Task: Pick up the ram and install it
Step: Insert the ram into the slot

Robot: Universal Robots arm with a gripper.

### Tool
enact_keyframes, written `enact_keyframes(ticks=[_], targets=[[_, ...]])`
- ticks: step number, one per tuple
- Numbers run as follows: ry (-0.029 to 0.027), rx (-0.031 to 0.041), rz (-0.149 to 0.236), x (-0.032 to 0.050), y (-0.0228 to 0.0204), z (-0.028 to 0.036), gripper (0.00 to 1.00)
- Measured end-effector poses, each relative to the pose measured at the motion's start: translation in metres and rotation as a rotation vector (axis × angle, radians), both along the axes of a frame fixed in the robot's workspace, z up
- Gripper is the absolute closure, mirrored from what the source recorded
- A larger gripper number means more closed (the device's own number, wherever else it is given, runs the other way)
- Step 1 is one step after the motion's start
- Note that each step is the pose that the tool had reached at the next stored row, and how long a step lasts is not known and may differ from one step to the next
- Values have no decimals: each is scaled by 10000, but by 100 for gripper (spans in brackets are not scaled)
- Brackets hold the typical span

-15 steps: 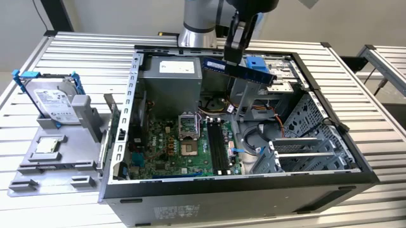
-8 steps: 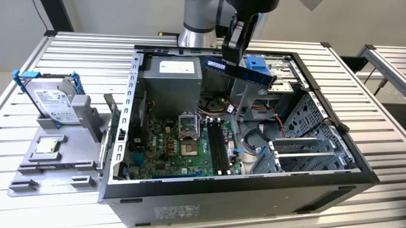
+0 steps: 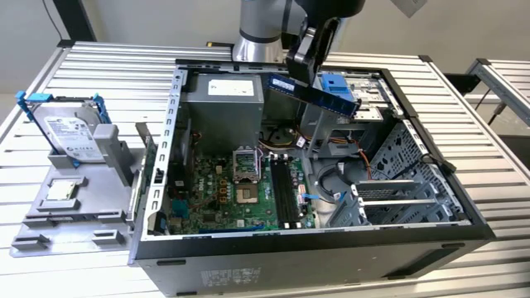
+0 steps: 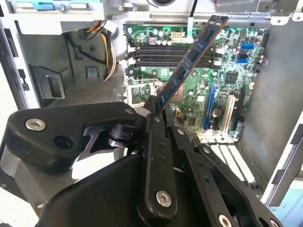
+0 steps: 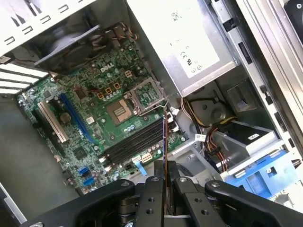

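– Above the open computer case (image 3: pixel 306 239), where exactly is the ram (image 3: pixel 327 99) now?

– It hangs in the air over the case, well apart from the motherboard (image 3: pixel 240 186). The gripper (image 3: pixel 300 73) is clamped near the middle of it. The stick goes out free on both sides, tilted downward toward the exterior view's right.

– Is the hold good, in your judgement?

– I think it is acceptable. In the second wrist view the gripper (image 4: pixel 156 111) presses on the two flat faces of the ram (image 4: pixel 191 56). That seems right to me: such a thin stick is stiff along its length, but it could bend or crack if force comes on the flat side. It is surely very light, so weight is no problem. Sliding is the risk, because the faces look smooth. They also carry small chips, so a hard squeeze is not wise.

– And holding it near the middle?

– This leaves a lever on each side. Any touch at either free end would probably turn the stick between the jaws. In the first wrist view the ram (image 5: pixel 164 142) appears edge-on, as a thin line, with the black slots (image 5: pixel 137 142) beyond it. I cannot tell if it is lined up with them.

– Which part is most delicate?

– The contact edge, I would say, but I cannot tell which long edge it is.

– Anything else near?

– The hard drive (image 3: pixel 71 130) stands on the desk (image 3: pixel 116 68), outside the case.
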State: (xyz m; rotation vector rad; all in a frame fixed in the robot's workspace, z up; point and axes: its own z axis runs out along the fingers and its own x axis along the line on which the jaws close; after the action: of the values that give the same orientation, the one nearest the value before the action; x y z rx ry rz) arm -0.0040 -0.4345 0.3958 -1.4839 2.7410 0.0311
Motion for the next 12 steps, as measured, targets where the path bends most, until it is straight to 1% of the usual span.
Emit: enact_keyframes(ticks=[5, 12], targets=[[0, 0, -627, 1, -3, 0, 100], [0, 0, -1833, 0, -3, 0, 100]])
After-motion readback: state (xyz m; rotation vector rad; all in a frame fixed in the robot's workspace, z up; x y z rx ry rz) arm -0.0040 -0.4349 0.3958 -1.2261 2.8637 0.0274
